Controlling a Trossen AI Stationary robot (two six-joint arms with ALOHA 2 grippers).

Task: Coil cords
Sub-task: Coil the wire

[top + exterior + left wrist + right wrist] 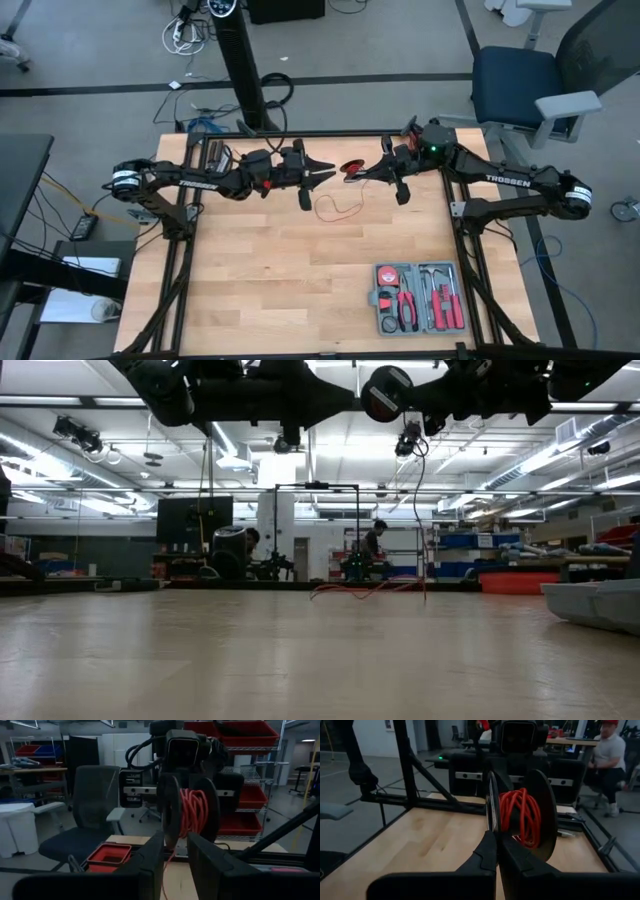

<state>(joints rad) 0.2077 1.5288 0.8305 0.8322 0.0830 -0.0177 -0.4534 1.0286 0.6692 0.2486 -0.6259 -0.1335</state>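
A black spool (350,168) wound with thin bright red cord (520,817) is held high above the table's far middle. The cord's free part hangs down from the spool (418,510), and its loose end lies in loops on the table (335,208). My right gripper (362,172) is shut on the spool. My left gripper (328,175) is open and faces the spool from the table's left, close to it. In the left wrist view a strand of the cord (169,862) runs down between my left fingers; I cannot tell whether it touches them. My right gripper pinches the rim of one of the spool's two black discs (491,827) between its two fingers. The fingers come level from the table's right side. The spool is lifted clear of the table with its discs on edge, and the cord hangs slack below it.
A grey tool case (418,297) with red-handled tools lies open at the table's near right; it also shows in the low view (600,605). Bare wood lies at the table's middle and left. A black post (243,80) and an office chair (520,85) stand beyond the far edge.
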